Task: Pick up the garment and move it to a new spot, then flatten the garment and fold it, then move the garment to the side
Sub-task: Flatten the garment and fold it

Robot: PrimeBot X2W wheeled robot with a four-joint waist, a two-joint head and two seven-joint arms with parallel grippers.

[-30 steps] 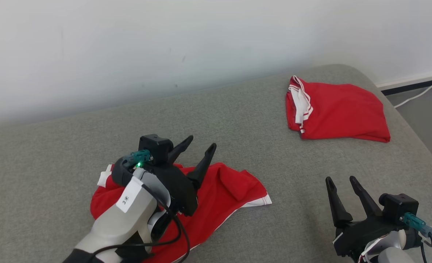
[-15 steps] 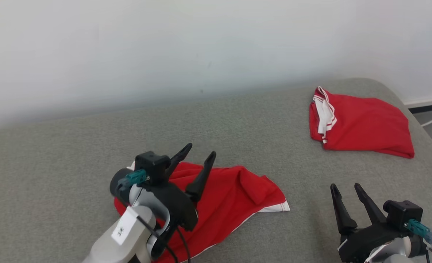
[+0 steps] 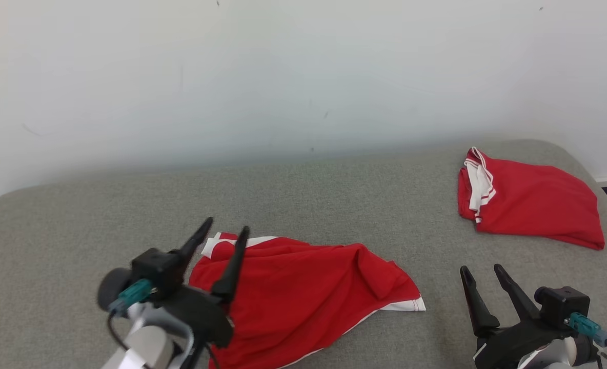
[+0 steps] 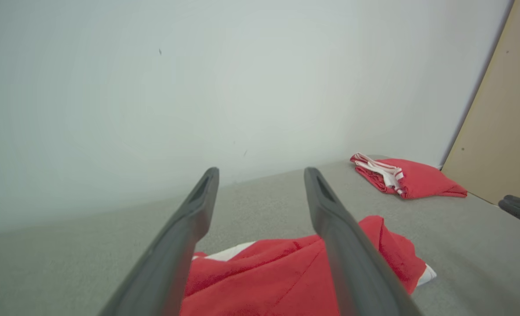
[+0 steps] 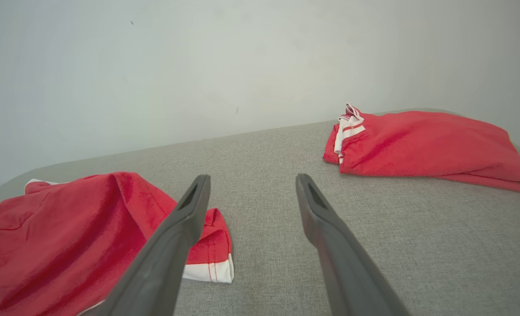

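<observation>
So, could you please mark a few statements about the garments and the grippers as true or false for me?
1. A near garment and a far garment, both red, lie on the grey cushion. True.
2. The left gripper is shut on the near garment. False: the left gripper is open, gripping nothing.
3. The far garment shows white striped trim at one end. True.
4. The right gripper holds the far garment. False: the right gripper is open and empty, well short of it.
</observation>
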